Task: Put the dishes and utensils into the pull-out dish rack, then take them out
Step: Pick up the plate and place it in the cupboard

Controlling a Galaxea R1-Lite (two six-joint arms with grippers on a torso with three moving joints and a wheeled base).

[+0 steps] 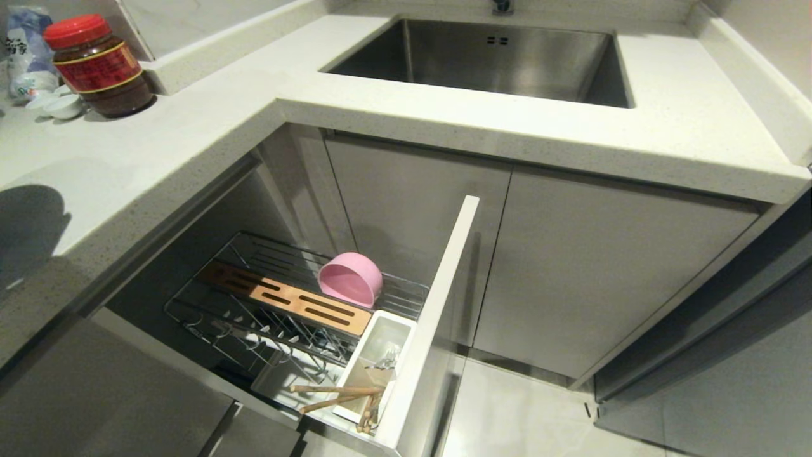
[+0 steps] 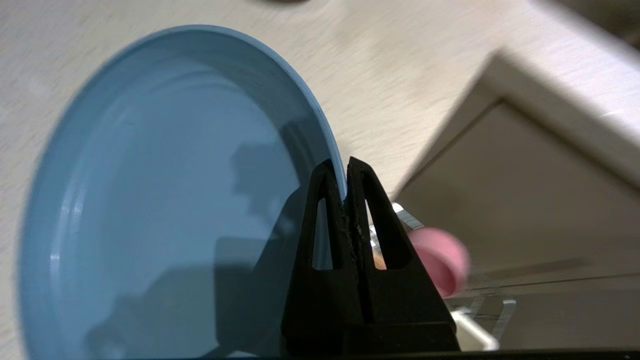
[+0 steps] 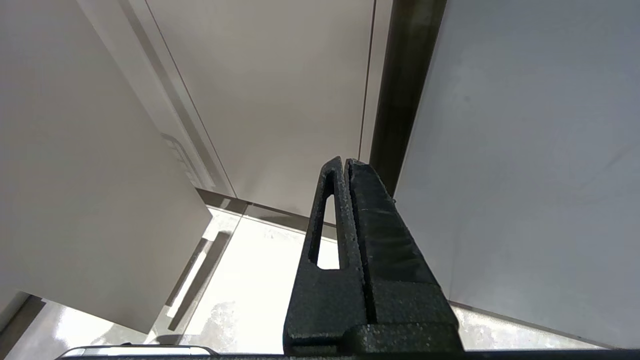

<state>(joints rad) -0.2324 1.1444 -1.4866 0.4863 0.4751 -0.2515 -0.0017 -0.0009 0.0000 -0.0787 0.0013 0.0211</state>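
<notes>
The left claw [image 2: 345, 200] is clamped on the rim of the light-blue plate [image 2: 165, 200], its two black fingers pressed together with only the thin edge between them. The plate is held over the pale worktop [image 2: 400, 75], and a grip at the rim rather than the middle seems chosen so that the plate can be stood on edge between the prongs. Neither the arm nor the plate is caught by the head view.

The pull-out dish rack [image 1: 406, 293] is drawn fully out of the cabinet below the worktop, at about 7 o'clock in the head view. The pink bowl [image 1: 351, 278] is set on its side against the far wire wall, at about 1 o'clock from the slotted wooden strip [image 1: 288, 296]. The chopsticks [image 1: 336, 395] are laid across the near end of the white utensil bin [image 1: 380, 362], and the fork [image 1: 388, 357] is stood inside it, probably so that the long pieces stay out of the prong rows. Those rows are seen bare, so the plate is judged the last piece to be loaded.

The right claw [image 3: 345, 165] is closed on nothing and parked beside the cabinet doors above the floor.
</notes>
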